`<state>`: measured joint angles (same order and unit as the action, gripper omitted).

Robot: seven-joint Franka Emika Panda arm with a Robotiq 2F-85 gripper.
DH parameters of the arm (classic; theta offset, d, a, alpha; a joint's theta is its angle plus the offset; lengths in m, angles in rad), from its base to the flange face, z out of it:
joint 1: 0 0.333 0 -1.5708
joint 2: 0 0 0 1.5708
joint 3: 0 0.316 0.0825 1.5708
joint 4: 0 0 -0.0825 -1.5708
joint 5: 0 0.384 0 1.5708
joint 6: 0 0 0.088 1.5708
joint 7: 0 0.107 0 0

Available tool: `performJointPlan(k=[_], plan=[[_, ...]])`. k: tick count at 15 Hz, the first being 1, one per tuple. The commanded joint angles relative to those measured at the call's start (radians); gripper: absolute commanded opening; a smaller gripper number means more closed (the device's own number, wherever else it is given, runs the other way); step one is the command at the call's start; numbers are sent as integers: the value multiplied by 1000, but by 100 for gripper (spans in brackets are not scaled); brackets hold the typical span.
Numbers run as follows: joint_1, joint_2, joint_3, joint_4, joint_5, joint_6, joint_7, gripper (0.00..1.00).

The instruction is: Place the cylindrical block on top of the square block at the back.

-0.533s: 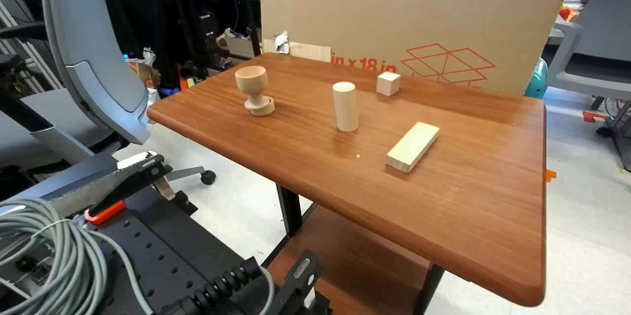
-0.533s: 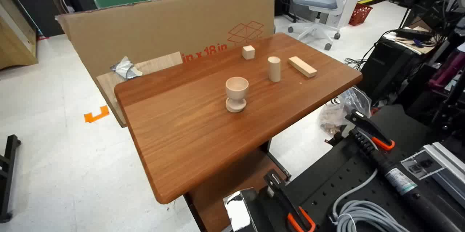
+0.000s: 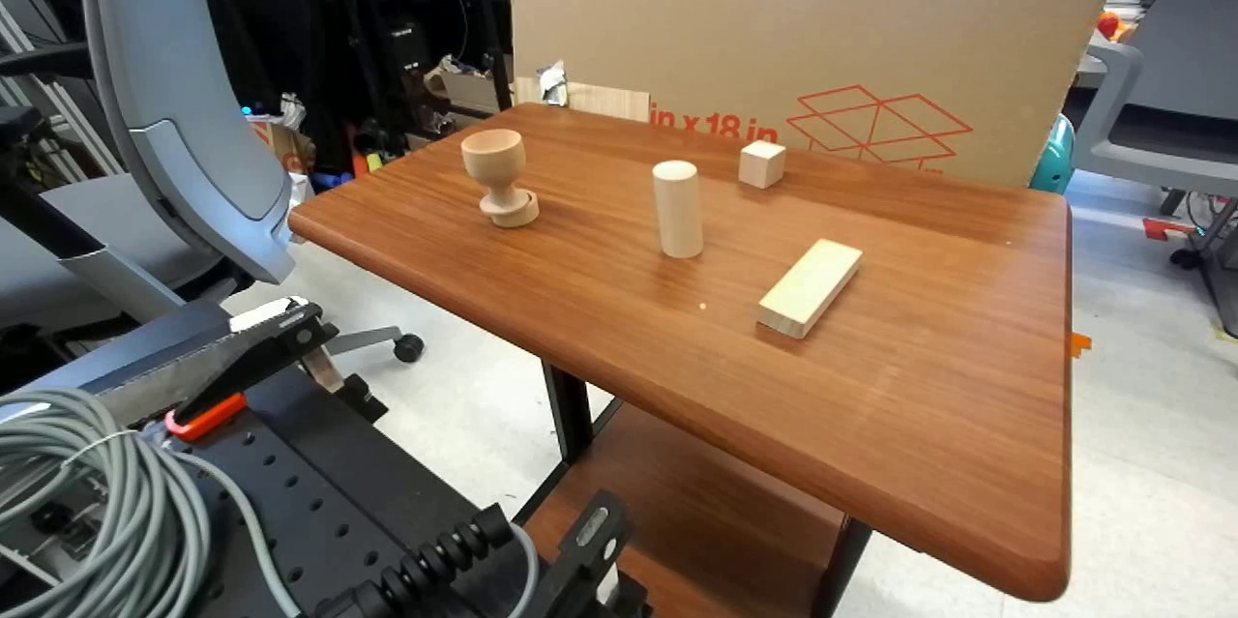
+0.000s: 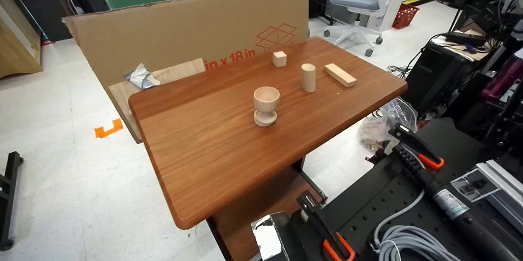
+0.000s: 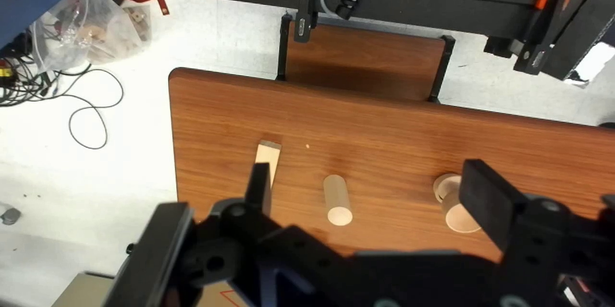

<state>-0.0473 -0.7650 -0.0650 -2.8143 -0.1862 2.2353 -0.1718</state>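
The pincer gapes, holding nothing, presumably to admit the cylindrical block, upright on the surface; in an exterior view the square block sits at its two o'clock, flat-topped, likely as its seat.

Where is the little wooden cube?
In an exterior view, the cube sits near the far edge of the table, in front of the cardboard, behind and right of the tall cylinder.
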Motion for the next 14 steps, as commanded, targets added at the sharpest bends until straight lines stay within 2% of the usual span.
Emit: performJointPlan(k=[1,4,7,9,11,14], plan=[[1,-1,0,2,1,-4,0,100],[1,-1,0,2,1,-4,0,100],[6,57,-14,48,18,-4,-6,100],[5,109,-21,86,24,9,-6,100],[15,169,-45,121,51,83,-18,100],[33,311,-75,218,102,136,-51,100]])
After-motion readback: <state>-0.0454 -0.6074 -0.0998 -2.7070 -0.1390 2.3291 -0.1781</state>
